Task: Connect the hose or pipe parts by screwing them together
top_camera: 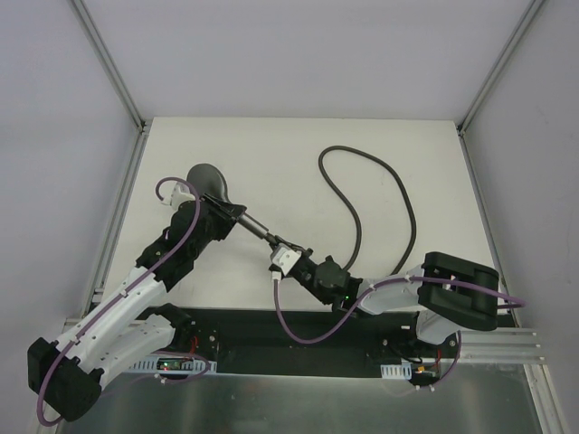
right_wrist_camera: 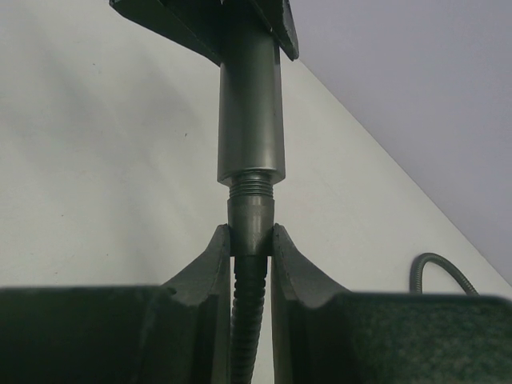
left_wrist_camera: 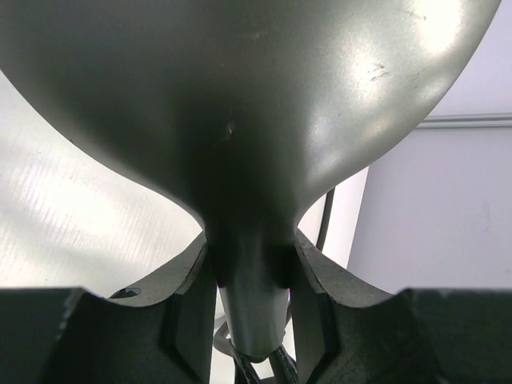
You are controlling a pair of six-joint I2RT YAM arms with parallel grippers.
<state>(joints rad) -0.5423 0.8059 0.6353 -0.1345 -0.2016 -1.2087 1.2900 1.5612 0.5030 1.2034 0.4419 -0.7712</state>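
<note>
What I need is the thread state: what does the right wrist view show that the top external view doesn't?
Right wrist only: exposed threads between handle and hose fitting. Top only: most of the hose's loop over the table. Both: the left fingers holding the shower head, right fingers pinching the fitting, aligned end to end with the handle.

I count one shower head (top_camera: 210,181) and one hose (top_camera: 362,194), looping to the right of the shower head. I have two arms: my left arm (top_camera: 127,307) below the shower head, my right arm (top_camera: 398,294) to its lower right. Two grippers, each with two fingers: my left gripper (top_camera: 232,215), my right gripper (top_camera: 288,255). Two purple cables (top_camera: 303,336), one per arm. One table (top_camera: 298,145).
</note>
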